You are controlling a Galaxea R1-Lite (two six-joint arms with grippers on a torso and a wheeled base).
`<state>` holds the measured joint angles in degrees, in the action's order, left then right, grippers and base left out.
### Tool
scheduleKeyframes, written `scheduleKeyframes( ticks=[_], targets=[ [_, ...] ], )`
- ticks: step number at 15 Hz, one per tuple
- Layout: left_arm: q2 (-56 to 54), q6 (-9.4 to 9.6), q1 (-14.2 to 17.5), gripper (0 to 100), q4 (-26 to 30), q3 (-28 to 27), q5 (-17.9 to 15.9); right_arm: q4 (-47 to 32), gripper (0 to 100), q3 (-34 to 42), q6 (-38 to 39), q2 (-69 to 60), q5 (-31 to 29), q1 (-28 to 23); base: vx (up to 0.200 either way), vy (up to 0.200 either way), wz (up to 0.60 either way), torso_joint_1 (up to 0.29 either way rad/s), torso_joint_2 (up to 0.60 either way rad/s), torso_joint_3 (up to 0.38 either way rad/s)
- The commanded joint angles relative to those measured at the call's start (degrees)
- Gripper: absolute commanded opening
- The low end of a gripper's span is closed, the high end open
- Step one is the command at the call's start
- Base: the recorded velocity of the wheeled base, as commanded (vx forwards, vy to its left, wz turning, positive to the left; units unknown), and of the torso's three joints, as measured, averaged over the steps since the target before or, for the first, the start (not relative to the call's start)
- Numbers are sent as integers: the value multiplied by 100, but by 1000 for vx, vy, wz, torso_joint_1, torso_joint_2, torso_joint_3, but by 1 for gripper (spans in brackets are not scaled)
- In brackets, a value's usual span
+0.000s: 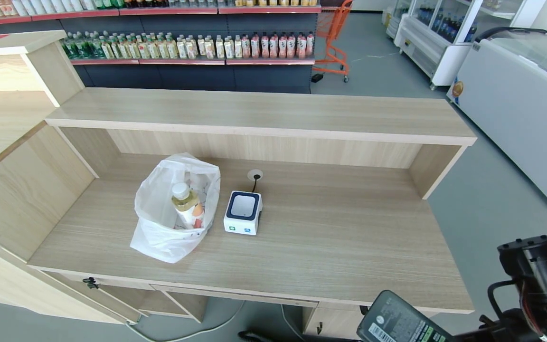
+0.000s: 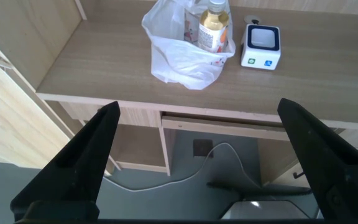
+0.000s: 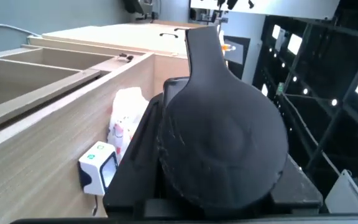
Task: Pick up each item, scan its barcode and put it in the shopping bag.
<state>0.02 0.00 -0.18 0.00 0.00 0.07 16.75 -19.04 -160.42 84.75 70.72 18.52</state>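
A white plastic shopping bag stands open on the wooden counter, left of centre. Inside it a bottle with a white cap stands upright beside other packaged goods. A small white barcode scanner sits just right of the bag, its window facing up. My left gripper hangs open and holds nothing, low in front of the counter's edge, well short of the bag and scanner. My right arm is off the counter's near right corner. Its gripper holds a black rounded item.
A raised ledge runs along the counter's back, with side walls at both ends. A closed drawer sits under the front edge and cables lie on the floor below. Shelves of bottles and freezers stand beyond.
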Motion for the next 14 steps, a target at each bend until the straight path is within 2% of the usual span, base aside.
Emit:
scheduleKeyframes(
  ticks=[1,5,14],
  targets=[
    [-2,0,1,100,0,0,1,-31,0,58,-458,15,12,161,0,0,0,0,0,0],
    [-2,0,1,100,0,0,1,-40,0,58,-458,15,12,759,0,0,0,0,0,0],
    [-2,0,1,100,0,0,1,-49,0,50,-458,-29,12,750,0,0,0,0,0,0]
  ],
)
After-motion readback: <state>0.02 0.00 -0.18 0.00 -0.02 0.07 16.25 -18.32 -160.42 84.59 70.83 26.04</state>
